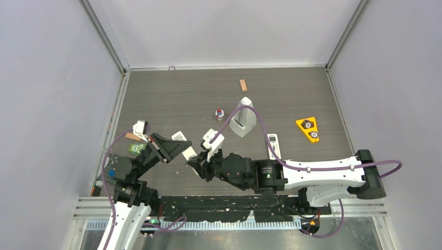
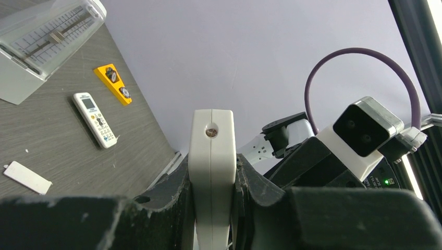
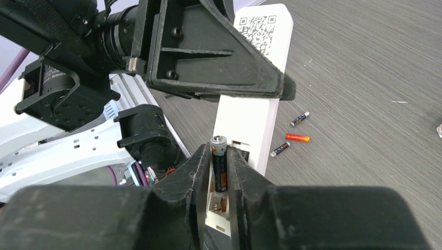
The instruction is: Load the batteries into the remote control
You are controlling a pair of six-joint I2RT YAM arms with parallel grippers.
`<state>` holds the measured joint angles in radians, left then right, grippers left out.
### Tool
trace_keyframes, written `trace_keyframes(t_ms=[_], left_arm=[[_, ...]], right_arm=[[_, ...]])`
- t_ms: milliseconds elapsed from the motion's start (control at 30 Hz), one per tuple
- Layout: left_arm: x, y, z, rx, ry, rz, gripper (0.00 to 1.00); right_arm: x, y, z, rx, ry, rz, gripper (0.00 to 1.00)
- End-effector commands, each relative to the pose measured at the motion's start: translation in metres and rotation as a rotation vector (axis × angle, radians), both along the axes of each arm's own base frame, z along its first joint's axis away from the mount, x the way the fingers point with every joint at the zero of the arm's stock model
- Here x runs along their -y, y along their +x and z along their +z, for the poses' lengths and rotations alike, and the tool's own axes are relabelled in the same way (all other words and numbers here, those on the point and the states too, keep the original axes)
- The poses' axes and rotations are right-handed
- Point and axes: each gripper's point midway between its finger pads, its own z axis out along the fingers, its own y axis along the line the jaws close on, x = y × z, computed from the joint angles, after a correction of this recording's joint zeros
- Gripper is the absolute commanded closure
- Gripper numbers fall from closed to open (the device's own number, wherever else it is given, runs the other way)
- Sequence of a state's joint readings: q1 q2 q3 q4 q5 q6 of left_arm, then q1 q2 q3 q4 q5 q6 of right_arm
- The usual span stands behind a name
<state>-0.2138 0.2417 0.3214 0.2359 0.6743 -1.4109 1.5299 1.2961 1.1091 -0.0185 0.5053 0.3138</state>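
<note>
Three loose batteries (image 3: 297, 137) lie on the table (image 3: 365, 78), just beside the remote control (image 3: 245, 120). The left gripper (image 2: 211, 179) is clamped on the remote control's sides. The right gripper (image 3: 220, 177) pinches a fourth battery (image 3: 218, 151), upright at the remote control's open compartment.

The left gripper (image 1: 177, 150) is holding the remote control (image 1: 188, 153) high over the near part of the table (image 1: 292, 99), with only a white end showing past its black fingers. The right gripper (image 1: 197, 166) is meeting that end from the right, whether touching or just beside is unclear. Behind them a grey metronome (image 1: 244, 121) is standing mid-table, a shorter white remote (image 1: 274, 146) is lying to its right, and a yellow triangle (image 1: 308, 129) is sitting further right. A small wooden block (image 1: 243, 85) is lying near the far edge.
</note>
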Motion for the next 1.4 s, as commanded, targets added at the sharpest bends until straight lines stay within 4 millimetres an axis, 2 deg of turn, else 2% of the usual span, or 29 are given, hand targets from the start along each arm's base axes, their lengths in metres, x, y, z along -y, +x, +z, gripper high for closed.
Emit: trace_keyframes(t_ms=[0,100,300,633,700,733,800,967,1067,1300,1367], left_arm=[[-0.005,-0.011,0.035,0.106,-0.054,0.009,1.0],[-0.005,-0.009,0.03,0.098,-0.045,0.018,1.0],[-0.004,-0.005,0.021,0.08,-0.034,0.025,1.0],[-0.004,-0.003,0.015,0.072,-0.027,0.03,1.0],[-0.004,-0.002,0.014,0.068,-0.027,0.031,1.0],[-0.005,-0.002,0.015,0.07,-0.028,0.031,1.0],[-0.005,-0.003,0.015,0.073,-0.028,0.031,1.0],[-0.005,-0.004,0.015,0.081,-0.028,0.032,1.0],[-0.005,-0.003,0.014,0.08,-0.029,0.034,1.0],[-0.005,-0.004,0.014,0.08,-0.028,0.03,1.0],[-0.005,-0.004,0.015,0.08,-0.028,0.028,1.0]], right_arm=[[0.0,-0.004,-0.002,-0.018,-0.027,0.008,0.73],[-0.001,-0.004,0.003,-0.022,-0.013,0.001,0.68],[0.004,-0.002,0.027,-0.022,0.041,-0.014,0.65],[0.021,0.005,0.055,-0.105,0.153,-0.075,0.4],[0.029,0.009,0.052,-0.167,0.182,-0.115,0.33],[0.033,0.014,0.051,-0.192,0.194,-0.141,0.27],[0.042,0.017,0.039,-0.271,0.22,-0.165,0.18],[0.041,0.019,0.022,-0.457,0.285,-0.147,0.02],[0.034,0.016,0.018,-0.508,0.303,-0.11,0.01],[0.014,0.009,0.022,-0.57,0.344,-0.019,0.0],[0.01,0.009,0.015,-0.592,0.333,-0.016,0.01]])
